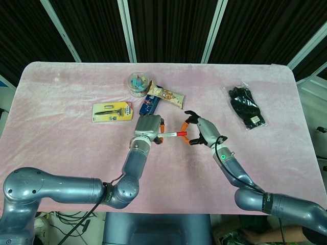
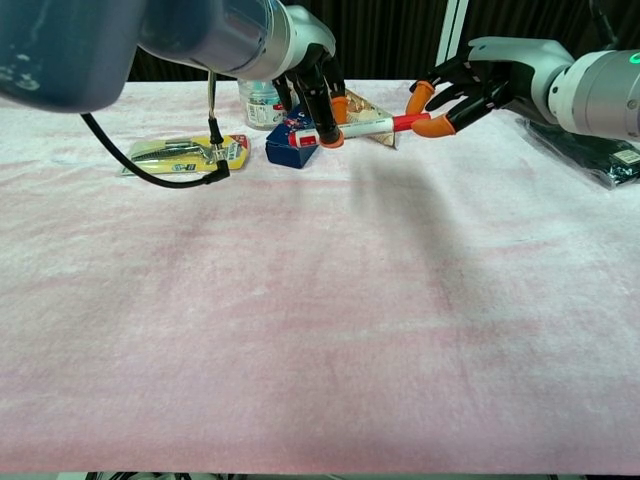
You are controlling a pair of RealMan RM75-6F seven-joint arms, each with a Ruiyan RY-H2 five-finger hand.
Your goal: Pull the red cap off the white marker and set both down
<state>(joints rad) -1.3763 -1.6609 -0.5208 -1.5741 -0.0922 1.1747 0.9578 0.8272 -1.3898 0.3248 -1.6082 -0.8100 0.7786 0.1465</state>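
Note:
The white marker (image 1: pixel 167 134) (image 2: pixel 365 126) is held level above the pink table. My left hand (image 1: pixel 147 125) (image 2: pixel 310 85) grips its white barrel at the left end. The red cap (image 1: pixel 180 133) (image 2: pixel 404 121) points right and is still on the marker. My right hand (image 1: pixel 199 131) (image 2: pixel 470 85) reaches in from the right. Its orange-tipped thumb and a finger pinch the cap from above and below, while the other fingers stay spread.
A yellow razor pack (image 1: pixel 113 111) (image 2: pixel 185 152), a clear jar (image 1: pixel 138 83) (image 2: pixel 258 100), a blue box (image 1: pixel 149 103) (image 2: pixel 290 148) and a snack bar (image 1: pixel 166 94) lie behind the hands. Bagged black gloves (image 1: pixel 246 107) (image 2: pixel 590 150) lie at the right. Pink cloth (image 1: pixel 61 143) covers the table.

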